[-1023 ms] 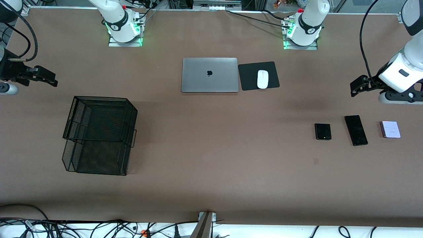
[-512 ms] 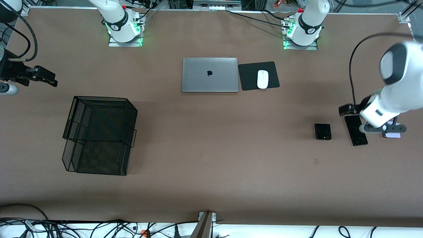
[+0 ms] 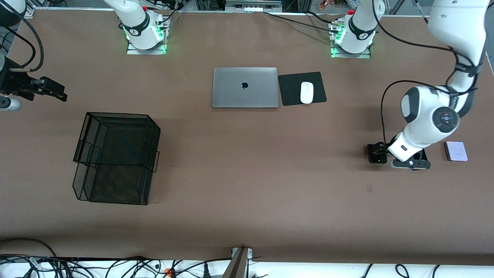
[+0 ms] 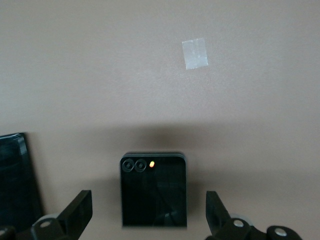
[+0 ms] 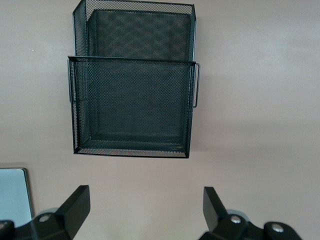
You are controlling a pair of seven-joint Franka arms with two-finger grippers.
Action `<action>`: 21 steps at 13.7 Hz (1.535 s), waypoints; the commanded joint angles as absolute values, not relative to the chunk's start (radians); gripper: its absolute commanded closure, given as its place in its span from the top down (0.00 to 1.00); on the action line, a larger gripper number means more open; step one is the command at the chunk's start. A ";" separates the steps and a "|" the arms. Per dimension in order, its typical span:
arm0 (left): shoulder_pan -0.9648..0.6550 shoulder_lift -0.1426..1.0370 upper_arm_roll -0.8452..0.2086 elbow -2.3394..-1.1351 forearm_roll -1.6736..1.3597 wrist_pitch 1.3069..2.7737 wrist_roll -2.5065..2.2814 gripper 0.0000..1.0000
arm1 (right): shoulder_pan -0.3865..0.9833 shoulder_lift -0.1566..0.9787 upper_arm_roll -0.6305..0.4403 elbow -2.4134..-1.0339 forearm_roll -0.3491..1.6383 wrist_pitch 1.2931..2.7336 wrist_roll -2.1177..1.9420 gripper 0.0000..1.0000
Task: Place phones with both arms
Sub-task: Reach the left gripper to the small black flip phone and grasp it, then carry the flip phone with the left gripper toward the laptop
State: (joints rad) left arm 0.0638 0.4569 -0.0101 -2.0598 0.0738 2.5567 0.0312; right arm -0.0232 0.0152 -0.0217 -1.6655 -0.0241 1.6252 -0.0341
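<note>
Brown bench (image 3: 247,200) carries everything. Black mesh basket (image 3: 115,156) sits toward the right arm's end, at about nine o'clock from the bench's middle. Silver laptop (image 3: 244,87) lies at twelve o'clock, with a white mouse (image 3: 307,92) on a black pad (image 3: 301,88) beside it. At three o'clock lie the phones: the long black slab (image 4: 15,175), largely covered by the left arm, between the small black phone (image 3: 376,153) and the lilac phone (image 3: 455,151). Left end effector (image 4: 150,220) hangs spread wide over the small black phone. Right end effector (image 5: 145,212) waits, fingers apart, above the bench near the basket.
</note>
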 commanded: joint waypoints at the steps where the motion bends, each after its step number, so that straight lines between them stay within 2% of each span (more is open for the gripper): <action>1: 0.069 0.498 -0.011 -2.129 0.091 2.693 0.051 1.00 | -0.014 0.012 -0.029 -1.664 -0.021 1.628 -0.023 1.00; 4: 0.069 0.541 -0.009 -2.131 0.091 2.743 0.051 1.00 | -0.014 0.014 -0.029 -1.664 -0.023 1.628 -0.023 1.00; 5: 0.069 0.538 -0.009 -2.131 0.092 2.741 0.054 0.92 | -0.014 0.012 -0.029 -1.664 -0.023 1.628 -0.023 1.00; 6: 0.069 0.538 -0.009 -2.131 0.092 2.740 0.055 0.52 | -0.014 0.012 -0.029 -1.664 -0.023 1.628 -0.023 1.00; 7: 0.069 0.538 -0.009 -2.129 0.092 2.738 0.055 0.51 | -0.014 0.012 -0.029 -1.664 -0.023 1.628 -0.023 1.00; 8: 0.069 0.537 -0.009 -2.129 0.092 2.737 0.054 0.54 | -0.014 0.014 -0.029 -1.664 -0.023 1.628 -0.023 1.00; 9: 0.069 0.535 -0.009 -2.126 0.092 2.735 0.052 0.74 | -0.014 0.012 -0.029 -1.664 -0.023 1.628 -0.023 1.00; 10: 0.069 0.532 -0.008 -2.123 0.092 2.735 0.051 1.00 | -0.014 0.012 -0.029 -1.664 -0.023 1.628 -0.023 1.00; 18: 0.069 0.523 0.000 -2.123 0.092 2.715 0.051 1.00 | -0.014 0.012 -0.029 -1.664 -0.023 1.631 -0.023 1.00; 19: 0.069 0.523 -0.002 -2.125 0.092 2.715 0.049 0.57 | -0.014 0.012 -0.029 -1.664 -0.023 1.631 -0.023 1.00; 20: 0.068 0.523 -0.002 -2.123 0.092 2.715 0.049 0.41 | -0.014 0.012 -0.029 -1.664 -0.023 1.631 -0.023 1.00; 21: 0.067 0.523 -0.003 -2.120 0.092 2.712 0.043 0.35 | -0.014 0.012 -0.029 -1.664 -0.023 1.631 -0.023 1.00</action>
State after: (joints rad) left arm 0.0665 0.5289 -0.0042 -2.1215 0.0751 2.7276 0.0413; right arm -0.0231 0.0156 -0.0219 -1.6655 -0.0242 1.6261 -0.0341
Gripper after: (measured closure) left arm 0.194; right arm 0.000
